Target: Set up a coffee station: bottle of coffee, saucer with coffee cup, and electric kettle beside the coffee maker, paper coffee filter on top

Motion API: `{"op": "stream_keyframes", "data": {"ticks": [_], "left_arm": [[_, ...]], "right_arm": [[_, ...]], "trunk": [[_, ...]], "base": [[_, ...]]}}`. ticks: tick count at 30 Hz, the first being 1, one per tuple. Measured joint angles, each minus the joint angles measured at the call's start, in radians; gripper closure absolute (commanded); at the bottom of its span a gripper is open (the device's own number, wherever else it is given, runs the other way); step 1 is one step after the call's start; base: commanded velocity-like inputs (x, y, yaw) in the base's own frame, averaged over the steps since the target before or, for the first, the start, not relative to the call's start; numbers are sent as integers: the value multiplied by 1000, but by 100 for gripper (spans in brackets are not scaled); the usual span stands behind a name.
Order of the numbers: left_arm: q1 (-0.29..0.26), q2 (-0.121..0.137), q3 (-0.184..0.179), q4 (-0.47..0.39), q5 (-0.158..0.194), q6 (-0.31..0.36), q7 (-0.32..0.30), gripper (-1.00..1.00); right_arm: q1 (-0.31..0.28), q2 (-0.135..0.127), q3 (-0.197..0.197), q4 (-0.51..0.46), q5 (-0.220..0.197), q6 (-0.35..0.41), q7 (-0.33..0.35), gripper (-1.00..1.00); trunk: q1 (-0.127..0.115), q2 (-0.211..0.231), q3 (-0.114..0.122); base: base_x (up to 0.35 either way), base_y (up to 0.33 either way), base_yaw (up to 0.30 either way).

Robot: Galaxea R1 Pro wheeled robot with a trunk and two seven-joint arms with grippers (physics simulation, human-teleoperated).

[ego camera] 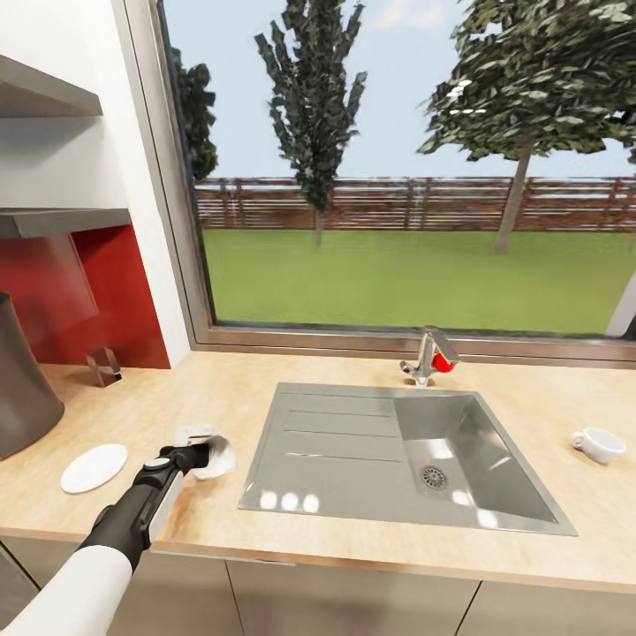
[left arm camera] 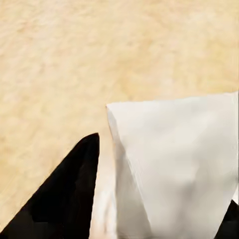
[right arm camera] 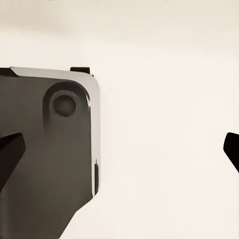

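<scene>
The left hand [ego camera: 205,456] pinches a thin white paper filter [left arm camera: 174,164], light, floppy and easily crumpled, by its edge over the light-wood tabletop [ego camera: 371,548].

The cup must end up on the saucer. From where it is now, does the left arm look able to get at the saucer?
Probably yes: the saucer lies just beside the left gripper on open countertop, but that gripper already holds the paper filter.

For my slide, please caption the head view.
Left end effector at a white paper filter on light-wood countertop, between round white saucer and steel sink.

1 saucer [ego camera: 94,467], 1 cup [ego camera: 599,443], 1 sink [ego camera: 353,442]
</scene>
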Motion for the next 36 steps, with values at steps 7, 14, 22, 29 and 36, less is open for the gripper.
{"op": "stream_keyframes", "data": {"ticks": [7, 14, 22, 29, 36], "left_arm": [[0, 1, 0, 0, 7, 0, 1, 100], [0, 1, 0, 0, 9, 0, 1, 100], [-1, 0, 0, 0, 10, 0, 1, 100], [-1, 3, 2, -8, 10, 3, -11, 100], [-3, 8, 3, -15, 11, 7, -12, 100]], "right_arm": [[1, 0, 0, 1, 0, 0, 0, -100], [0, 0, 0, 1, 0, 0, 0, -100], [0, 0, 0, 0, 0, 0, 0, -100], [0, 2, 0, 0, 0, 0, 1, -100], [0, 3, 0, -1, -1, 0, 1, -100]], "trunk": [[0, 0, 0], [0, 0, 0], [0, 0, 0], [0, 0, 0], [0, 0, 0]], "base": [[0, 0, 0], [0, 0, 0], [0, 0, 0], [0, 0, 0], [0, 0, 0]]}}
